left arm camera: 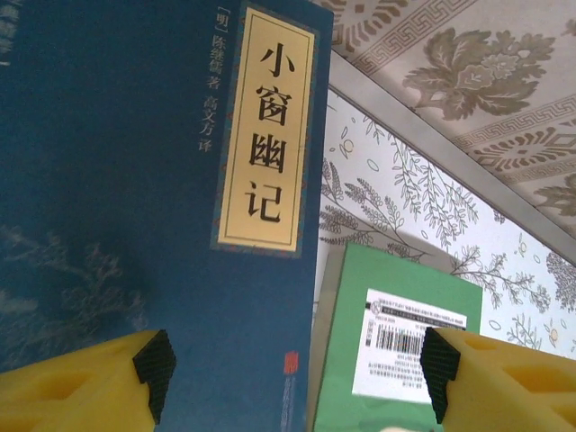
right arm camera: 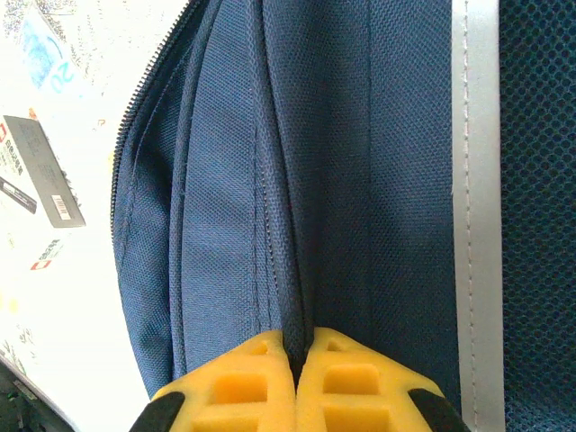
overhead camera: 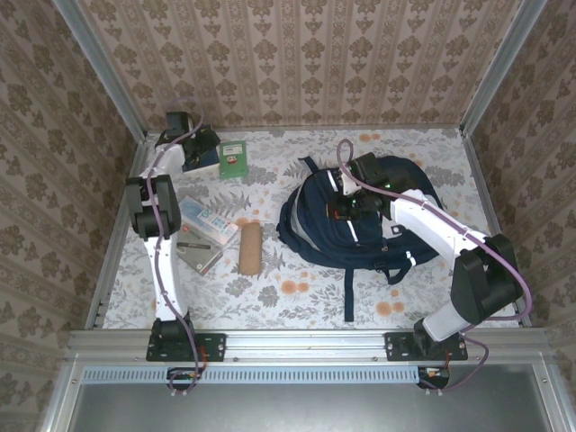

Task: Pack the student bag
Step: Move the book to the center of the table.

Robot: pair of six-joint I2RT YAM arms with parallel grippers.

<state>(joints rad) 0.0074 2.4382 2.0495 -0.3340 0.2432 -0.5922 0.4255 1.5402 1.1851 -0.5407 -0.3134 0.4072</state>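
Note:
The student bag (overhead camera: 317,225) is a navy backpack with white stripes, lying right of the table's middle. My right gripper (overhead camera: 346,205) rests on its top. In the right wrist view, the right gripper (right arm camera: 299,346) is shut, its yellow fingers pinching a fold of the bag's (right arm camera: 378,180) navy fabric beside a zipper seam. My left gripper (overhead camera: 196,155) is at the back left corner. In the left wrist view it (left arm camera: 297,378) stands open above a blue book (left arm camera: 135,225) with a gold title label and a green book (left arm camera: 396,315) beside it, holding nothing.
A green book (overhead camera: 234,159) lies at the back left. A light-blue pack (overhead camera: 209,219), a dark flat box (overhead camera: 198,250) and a brown pencil case (overhead camera: 250,247) lie left of the bag. A bag strap (overhead camera: 348,288) trails toward the near edge. Metal frame rails border the table.

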